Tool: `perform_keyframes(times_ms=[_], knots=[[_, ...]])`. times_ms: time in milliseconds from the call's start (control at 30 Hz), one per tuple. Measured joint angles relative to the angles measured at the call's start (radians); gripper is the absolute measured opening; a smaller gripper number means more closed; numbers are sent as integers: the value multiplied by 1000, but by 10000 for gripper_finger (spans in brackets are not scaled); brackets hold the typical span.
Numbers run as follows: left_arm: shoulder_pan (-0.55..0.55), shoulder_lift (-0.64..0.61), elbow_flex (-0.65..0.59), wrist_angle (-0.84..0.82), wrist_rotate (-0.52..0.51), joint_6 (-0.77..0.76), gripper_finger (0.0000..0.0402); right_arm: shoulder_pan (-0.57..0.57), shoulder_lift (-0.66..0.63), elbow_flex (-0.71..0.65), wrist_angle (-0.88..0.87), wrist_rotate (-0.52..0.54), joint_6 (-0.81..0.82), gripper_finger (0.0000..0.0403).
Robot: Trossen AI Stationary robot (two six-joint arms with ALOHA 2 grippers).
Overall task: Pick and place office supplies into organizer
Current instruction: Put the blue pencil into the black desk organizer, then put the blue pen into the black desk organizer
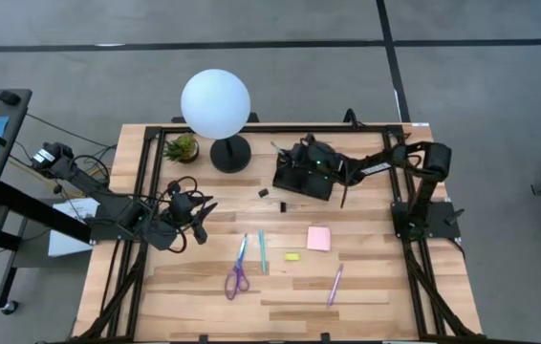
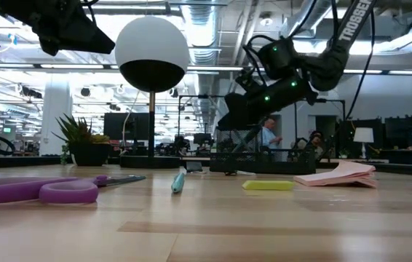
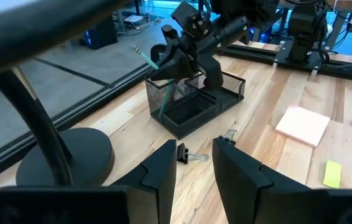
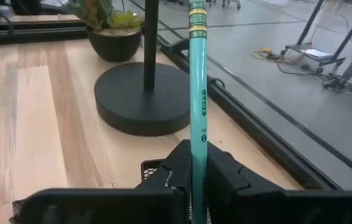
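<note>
The black mesh organizer (image 1: pixel 305 180) stands right of the lamp. My right gripper (image 1: pixel 296 156) hovers over its far end, shut on a teal pencil (image 4: pixel 198 74). On the near table lie purple-handled scissors (image 1: pixel 237 279), a teal pen (image 1: pixel 262 250), a yellow piece (image 1: pixel 292 256), a pink sticky pad (image 1: pixel 319 238) and a pink-purple pen (image 1: pixel 335 284). Two black clips (image 1: pixel 264 193) (image 1: pixel 282 205) lie left of the organizer. My left gripper (image 1: pixel 199 216) waits open above the table's left part, touching nothing. My right gripper pinches the teal pencil's shaft (image 4: pixel 198 127) between its two fingers, which lie across the shaft. The pencil is tilted. Its banded upper end (image 3: pixel 140 53) sticks out beyond the gripper, and its lower part (image 3: pixel 171 93) reaches down into the organizer's taller compartment.
A white globe lamp (image 1: pixel 215 103) on a round black base (image 4: pixel 143 99) and a small potted plant (image 1: pixel 183 146) stand at the far edge, left of the organizer. Black frame rails run along the table's left, right and far sides. People show in the room beyond.
</note>
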Motion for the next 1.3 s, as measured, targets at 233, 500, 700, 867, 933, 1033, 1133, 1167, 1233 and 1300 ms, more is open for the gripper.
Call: perform_keyframes(times_ms=[233, 500, 700, 867, 933, 1033, 1133, 1167, 1233, 1300], knots=[[0, 0, 0, 0, 3, 0, 100, 8, 0, 14, -9, 3, 0, 50], [0, 0, 0, 0, 19, 0, 100, 16, 0, 16, -33, 7, 19, 84], [0, 0, -18, 3, 62, -81, 100, 92, -120, 14, -50, 2, -36, 98], [0, 19, -88, 9, 121, -245, 100, 190, -296, 14, -188, 23, -21, 98], [0, 41, -117, 9, 132, -289, 100, 241, -357, 15, -275, 21, 57, 98], [4, 103, -143, 24, 143, -340, 100, 326, -411, 15, -409, 15, 252, 98], [18, 179, -159, 139, 149, -328, 100, 422, -419, 15, -516, -2, 372, 98], [25, 205, -161, 189, 152, -296, 100, 457, -411, 14, -526, -6, 392, 98], [41, 257, -161, 281, 170, -213, 100, 530, -389, 14, -544, -6, 416, 98], [63, 303, -161, 390, 198, -153, 100, 591, -356, 14, -523, -6, 445, 98]])
